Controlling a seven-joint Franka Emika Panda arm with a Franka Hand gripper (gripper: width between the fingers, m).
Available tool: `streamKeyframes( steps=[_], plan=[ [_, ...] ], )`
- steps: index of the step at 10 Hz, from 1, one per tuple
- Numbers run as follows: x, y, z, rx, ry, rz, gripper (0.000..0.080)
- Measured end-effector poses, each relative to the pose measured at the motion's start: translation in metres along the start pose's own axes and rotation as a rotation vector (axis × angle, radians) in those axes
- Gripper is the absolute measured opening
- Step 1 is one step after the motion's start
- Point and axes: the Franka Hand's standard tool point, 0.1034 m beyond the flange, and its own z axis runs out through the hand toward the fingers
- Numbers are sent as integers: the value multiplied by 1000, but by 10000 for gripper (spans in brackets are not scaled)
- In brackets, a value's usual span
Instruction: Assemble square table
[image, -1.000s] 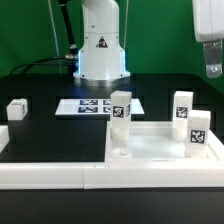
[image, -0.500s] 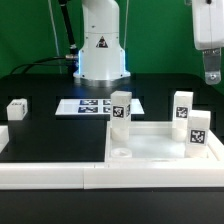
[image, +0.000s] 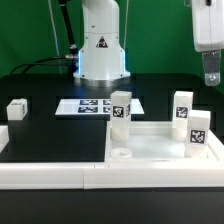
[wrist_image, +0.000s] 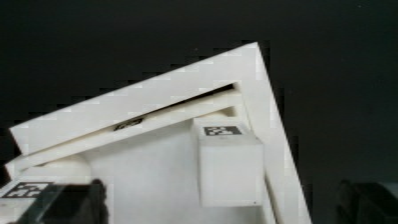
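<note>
- The tool (image: 211, 76) is hanging high over the counter (image: 55, 135) at about 2 o'clock in the exterior view, well above every part; only its lower end is showing at the frame edge, and its fingers are spread. Nothing is visibly sitting between them.
- The square slab (image: 150, 148) is lying flat at about 5 o'clock, tucked into the corner of the low border wall (image: 50, 173) running along the near edge.
- A round socket (image: 120, 154) is showing at the slab's near corner on the exterior view's left.
- One leg (image: 120, 109) is standing upright at the slab's far corner, near the centre of the picture.
- Two more legs (image: 182, 108) (image: 198, 132) are standing upright close together at 3 o'clock.
- A fourth leg (image: 17, 109) is sitting alone at 9 o'clock, well apart from the slab.
- The marker board (image: 92, 105) is lying flat just before the robot base (image: 101, 45).
- In the wrist view, the slab's corner (wrist_image: 169, 130) and a tagged leg (wrist_image: 226, 155) are showing from above.
</note>
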Motion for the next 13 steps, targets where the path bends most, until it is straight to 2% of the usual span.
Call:
streamKeyframes(
  steps=[1,2,4,5,6,8,13],
  plan=[
    [1,1,0,-1,1,-51,649],
    [10,5,-3,19,-4,-118,649],
    [44,29,-26,21,-20,-302,649],
    [63,35,-36,36,-20,-433,649],
    [77,39,-37,41,-12,-496,649],
    [72,38,-34,41,-6,-634,649],
    [76,39,-34,47,6,-1046,649]
  ],
)
